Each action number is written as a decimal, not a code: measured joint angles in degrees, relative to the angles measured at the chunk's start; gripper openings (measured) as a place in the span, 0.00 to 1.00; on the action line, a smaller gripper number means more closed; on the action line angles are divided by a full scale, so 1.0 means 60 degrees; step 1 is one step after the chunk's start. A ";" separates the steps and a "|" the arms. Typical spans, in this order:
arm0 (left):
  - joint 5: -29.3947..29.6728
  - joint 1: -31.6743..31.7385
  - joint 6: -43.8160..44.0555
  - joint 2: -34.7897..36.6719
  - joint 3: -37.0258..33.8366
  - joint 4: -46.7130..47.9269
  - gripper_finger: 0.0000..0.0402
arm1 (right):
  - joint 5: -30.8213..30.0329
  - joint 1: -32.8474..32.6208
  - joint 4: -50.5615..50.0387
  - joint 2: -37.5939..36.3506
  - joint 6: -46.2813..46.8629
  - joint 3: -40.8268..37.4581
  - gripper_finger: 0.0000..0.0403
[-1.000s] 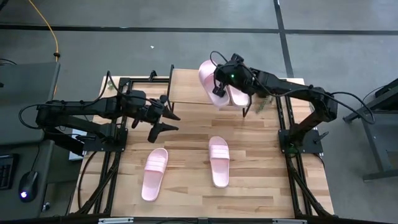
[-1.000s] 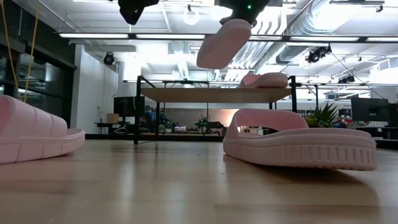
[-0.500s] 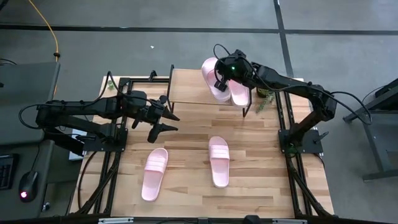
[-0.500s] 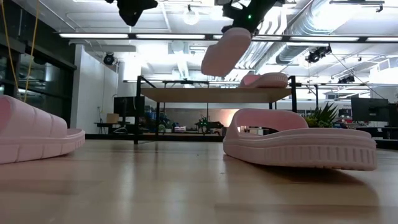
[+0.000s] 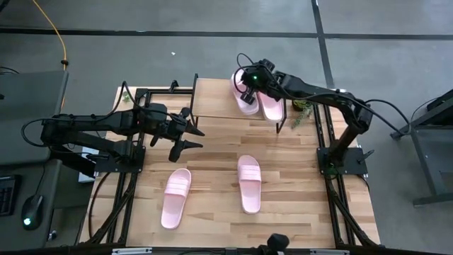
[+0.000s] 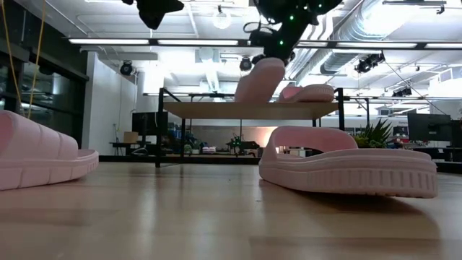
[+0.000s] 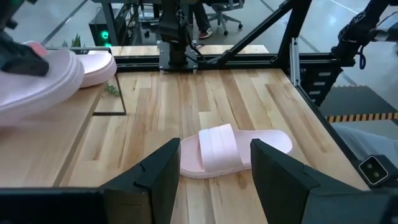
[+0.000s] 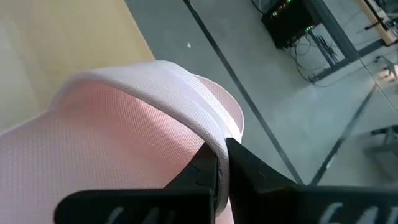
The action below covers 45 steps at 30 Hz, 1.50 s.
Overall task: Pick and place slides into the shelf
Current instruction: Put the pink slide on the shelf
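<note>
Two slides wait on the bench, nearest the front edge: one slide lies toward the left side and another slide lies near the middle, well apart from each other and both flat on their soles. Neither is touched by an arm.

Farther back, the left gripper hangs above the bench just short of the shelf, its jaws standing apart and holding nothing; its wrist view looks past the empty fingers at the middle slide on the planks.

Farthest back stands the shelf, its wooden top on thin black legs. One slide already rests on its right end. Just beside that one, the right gripper has its jaws clamped on the edge of a fourth slide, seen pinched between the fingers in the right wrist view. In the low view this slide tilts steeply, its lower end at or just touching the shelf top.

By these views the task looks about halfway: one slide is placed, a second is at the shelf but not yet released, and two on the bench are left to fetch.
</note>
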<state>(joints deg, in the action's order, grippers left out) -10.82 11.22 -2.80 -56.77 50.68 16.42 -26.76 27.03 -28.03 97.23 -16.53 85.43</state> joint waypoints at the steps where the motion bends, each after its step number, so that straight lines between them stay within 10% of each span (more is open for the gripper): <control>1: 0.0002 0.0000 -0.0017 0.0000 0.0000 0.0001 0.45 | -0.0093 -0.0001 0.0000 0.0071 0.0004 0.0000 0.00; 23: 0.0490 0.0000 -0.0087 0.0000 0.0000 0.0001 0.45 | -0.2774 -0.0809 -0.1388 0.0343 0.0723 -0.0004 0.00; 45: 0.0490 0.0000 -0.0068 0.0000 0.0000 0.0001 0.45 | -0.1998 -0.0827 -0.2131 0.0317 0.1687 0.0000 0.00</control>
<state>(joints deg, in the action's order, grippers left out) -7.88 11.22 -3.20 -56.77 50.68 16.43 -38.75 22.06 -40.82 99.13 -6.42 85.43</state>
